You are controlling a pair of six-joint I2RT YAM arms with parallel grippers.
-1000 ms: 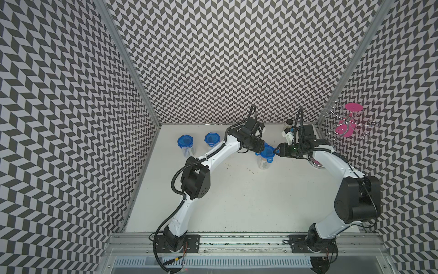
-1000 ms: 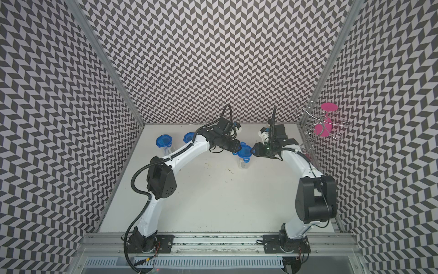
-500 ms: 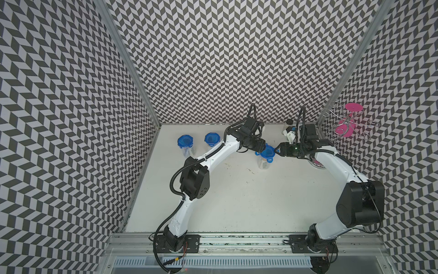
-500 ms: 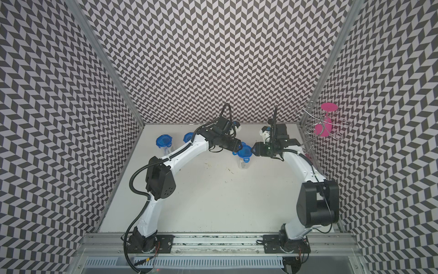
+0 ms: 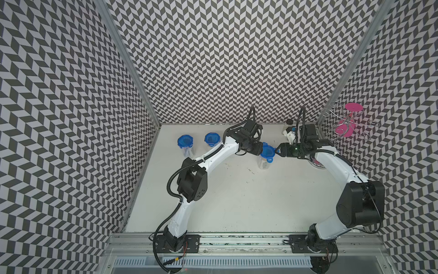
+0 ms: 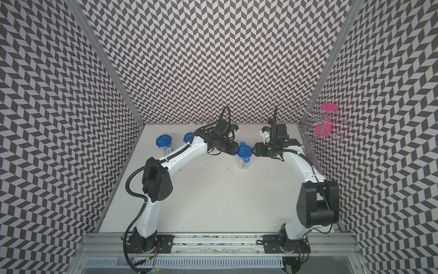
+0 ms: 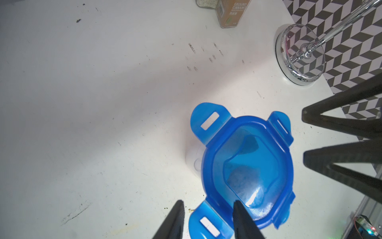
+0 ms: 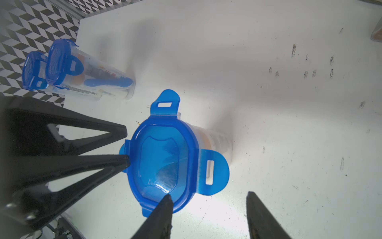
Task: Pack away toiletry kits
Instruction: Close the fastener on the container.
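Observation:
A clear cup with a blue four-tab lid (image 5: 267, 151) (image 6: 244, 151) stands mid-table between my two grippers. Its tabs stick out sideways, unlatched. My left gripper (image 5: 259, 149) (image 7: 207, 203) is open, its fingers either side of one lid tab (image 7: 206, 225). My right gripper (image 5: 277, 150) (image 8: 208, 196) is open. One of its fingertips (image 8: 165, 204) lies over the lid's rim (image 8: 163, 163), the other over bare table beside another tab (image 8: 213, 171). Two more lidded cups (image 5: 185, 142) (image 5: 212, 138) stand at the back left. A blue toothbrush (image 8: 107, 81) and tubes show inside.
A cinnamon spice jar (image 7: 231, 12) and another jar (image 5: 288, 123) stand at the back right. The wire stand with pink discs (image 5: 348, 123) rises from its chrome base (image 7: 299, 53) by the right wall. Patterned walls close in three sides.
Both grippers stay at the middle cup's lid, shifting only slightly. The cup stands where it was.

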